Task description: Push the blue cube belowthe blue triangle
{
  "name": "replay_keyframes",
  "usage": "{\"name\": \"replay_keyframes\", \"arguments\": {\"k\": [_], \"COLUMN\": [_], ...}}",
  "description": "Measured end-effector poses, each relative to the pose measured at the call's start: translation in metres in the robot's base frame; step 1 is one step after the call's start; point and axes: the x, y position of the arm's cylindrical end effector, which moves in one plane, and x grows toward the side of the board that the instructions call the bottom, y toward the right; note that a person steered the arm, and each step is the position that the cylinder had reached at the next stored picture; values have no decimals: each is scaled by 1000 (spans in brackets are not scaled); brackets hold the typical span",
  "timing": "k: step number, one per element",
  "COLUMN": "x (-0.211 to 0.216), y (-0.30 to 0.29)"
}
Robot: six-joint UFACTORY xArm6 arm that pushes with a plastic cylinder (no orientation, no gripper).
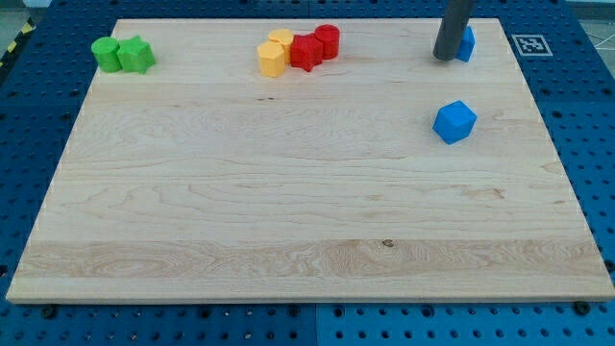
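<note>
The blue cube (455, 122) lies on the wooden board toward the view's right, in the upper half. The blue triangle (467, 42) sits near the view's top right and is mostly hidden behind my rod; only its right part shows. My tip (445, 58) rests on the board right against the triangle's left side. The tip is above the cube in the view, about a block's width of bare board apart from it.
Two green blocks (122, 54) stand at the view's top left. Two yellow blocks (276, 53) and two red blocks (316, 46) cluster at the top middle. The board's right edge (553, 144) is near the cube. A marker tag (529, 43) lies off the board.
</note>
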Motion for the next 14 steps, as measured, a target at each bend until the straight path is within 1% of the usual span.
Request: {"name": "replay_keyframes", "arguments": {"k": [1, 2, 3, 4, 5, 6, 7, 8, 9, 10, 11, 14], "x": [0, 17, 84, 138, 177, 210, 204, 204, 178, 173, 156, 74], "y": [0, -8, -40, -68, -88, -73, -14, -13, -13, -17, -18, -18]}}
